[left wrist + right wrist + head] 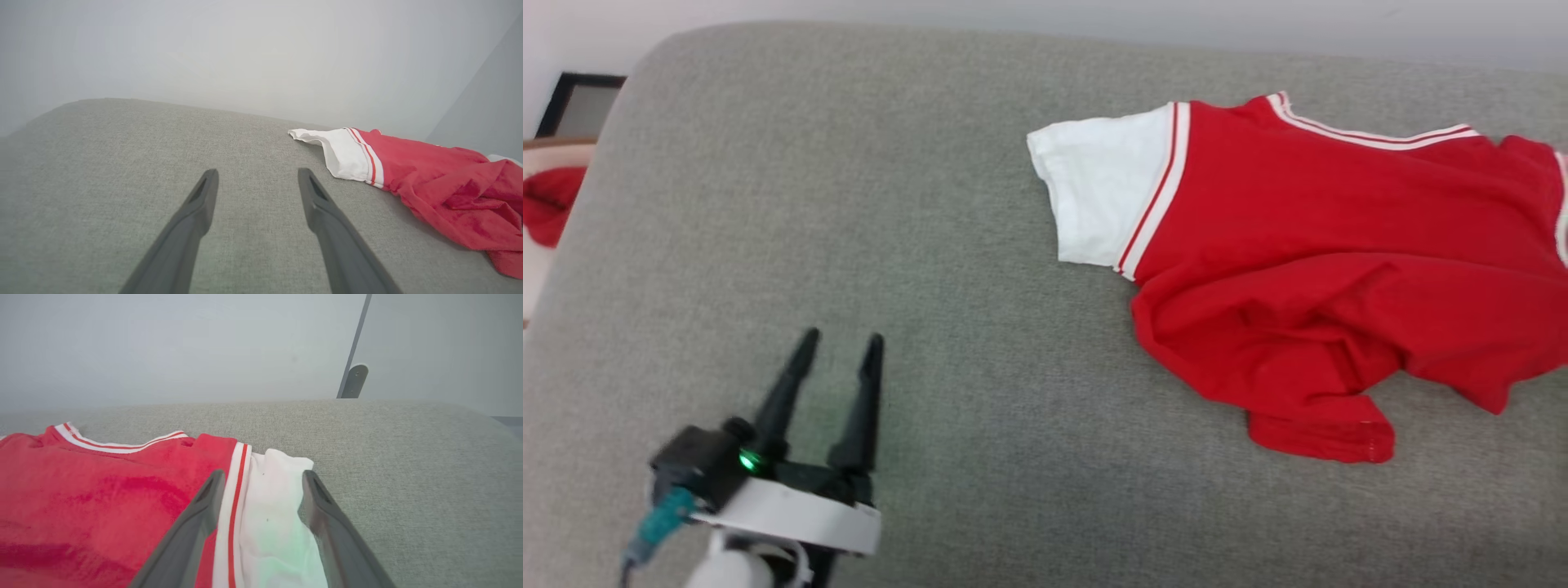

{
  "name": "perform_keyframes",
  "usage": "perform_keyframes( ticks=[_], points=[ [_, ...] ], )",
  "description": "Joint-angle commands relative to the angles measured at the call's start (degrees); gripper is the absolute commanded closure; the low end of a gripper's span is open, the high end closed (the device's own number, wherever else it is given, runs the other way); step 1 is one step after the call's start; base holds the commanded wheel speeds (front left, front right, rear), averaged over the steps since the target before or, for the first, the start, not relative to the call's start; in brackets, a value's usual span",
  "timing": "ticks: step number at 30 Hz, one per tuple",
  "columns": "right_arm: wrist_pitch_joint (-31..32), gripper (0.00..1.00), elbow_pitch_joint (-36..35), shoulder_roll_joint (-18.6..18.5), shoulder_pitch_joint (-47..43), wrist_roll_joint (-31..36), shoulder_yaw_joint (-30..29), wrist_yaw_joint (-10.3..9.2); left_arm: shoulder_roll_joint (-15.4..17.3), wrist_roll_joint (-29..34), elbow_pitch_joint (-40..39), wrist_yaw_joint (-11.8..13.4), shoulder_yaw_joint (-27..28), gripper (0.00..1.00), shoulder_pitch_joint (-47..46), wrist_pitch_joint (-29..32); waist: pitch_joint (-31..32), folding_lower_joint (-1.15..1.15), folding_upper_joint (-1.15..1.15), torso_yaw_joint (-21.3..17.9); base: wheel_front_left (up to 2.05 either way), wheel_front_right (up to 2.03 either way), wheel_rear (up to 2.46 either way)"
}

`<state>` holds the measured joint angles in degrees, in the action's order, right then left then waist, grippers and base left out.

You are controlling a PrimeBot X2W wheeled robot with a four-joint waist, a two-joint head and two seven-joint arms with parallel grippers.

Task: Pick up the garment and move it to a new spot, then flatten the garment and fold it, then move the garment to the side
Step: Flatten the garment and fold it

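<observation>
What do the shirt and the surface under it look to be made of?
The shirt looks like soft matte knit jersey, maybe cotton or polyester: it drapes and creases loosely. The surface looks like grey woven upholstery fabric over padding, with a visible weave and a rounded edge.

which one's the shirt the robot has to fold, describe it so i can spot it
Look at the broad grey cushioned surface; on its right side lies a crumpled red jersey T-shirt. Its white sleeve and red-and-white striped trim set it apart from the plain red cloth lump beyond the surface's left edge.
</observation>
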<state>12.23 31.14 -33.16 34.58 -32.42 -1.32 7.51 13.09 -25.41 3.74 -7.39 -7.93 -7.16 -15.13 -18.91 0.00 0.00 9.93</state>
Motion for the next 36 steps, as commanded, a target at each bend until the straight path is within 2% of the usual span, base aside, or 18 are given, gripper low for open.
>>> perform_keyframes(
  ticks=[1, 5, 9, 14, 17, 20, 29, 33, 36],
  points=[
    [-1.0, 0.0, -1.6, 0.8, -1.9, 0.8, -0.9, -0.04, 1.2, 0.2, -0.4, -0.2, 0.3, 0.0, -1.1, 0.0, 1.0, 0.0, 0.0, -1.1, 0.0, 0.0, 0.0],
    [-4.1, 0.0, -10.4, 4.2, -6.9, 0.8, -1.2, -0.04, 6.3, 0.0, -1.9, -0.2, 0.3, 0.0, -4.5, 1.6, 2.1, 0.0, 0.0, -2.8, 0.0, 0.0, 0.0],
    [-5.9, 0.0, -20.6, 6.5, -12.9, 1.9, 1.3, -0.04, 12.8, -1.5, -4.5, -0.2, -1.0, 0.0, -10.2, 6.3, 2.4, 0.0, 0.0, -5.0, 0.0, 0.0, 0.0],
    [-6.9, 0.0, -31.1, 11.8, -19.0, 3.5, 3.1, -0.04, 20.8, -8.9, -3.9, -0.1, -4.4, 0.0, -20.8, 14.6, 1.2, 0.0, 0.0, -8.8, 0.0, 0.0, 0.0],
    [-7.2, 0.0, -34.8, 14.8, -21.3, 4.4, 4.3, -0.04, 24.3, -14.4, -1.3, -0.1, -8.4, 0.0, -27.6, 19.8, 0.0, 0.0, 0.0, -11.5, 0.0, 0.0, 0.0],
    [-7.0, 0.0, -37.1, 17.2, -22.6, 5.6, 6.0, -0.04, 28.3, -18.9, 2.3, -0.1, -13.4, 0.0, -34.8, 25.0, -1.6, 0.0, 0.0, -14.5, 0.0, 0.0, 0.0],
    [-8.6, 0.0, -40.0, 20.6, -21.7, 7.1, 10.1, -0.04, 36.6, -29.6, 11.7, 0.0, -36.5, 0.0, -54.0, 41.4, -8.0, 0.0, 0.0, -23.4, 0.0, 0.0, 0.0],
    [-10.0, 0.0, -40.5, 21.6, -20.8, 7.2, 12.0, -0.04, 40.3, -33.2, 13.9, 0.0, -44.5, 0.0, -60.0, 45.8, -10.8, 0.0, 0.0, -26.8, 0.0, 0.0, 0.0],
    [-10.9, 0.0, -40.4, 22.0, -20.7, 7.1, 12.9, -0.04, 41.6, -35.1, 15.7, 0.0, -48.9, 0.0, -63.5, 46.7, -12.4, 0.0, 0.0, -28.5, 0.0, 0.0, 0.0]
  ],
)
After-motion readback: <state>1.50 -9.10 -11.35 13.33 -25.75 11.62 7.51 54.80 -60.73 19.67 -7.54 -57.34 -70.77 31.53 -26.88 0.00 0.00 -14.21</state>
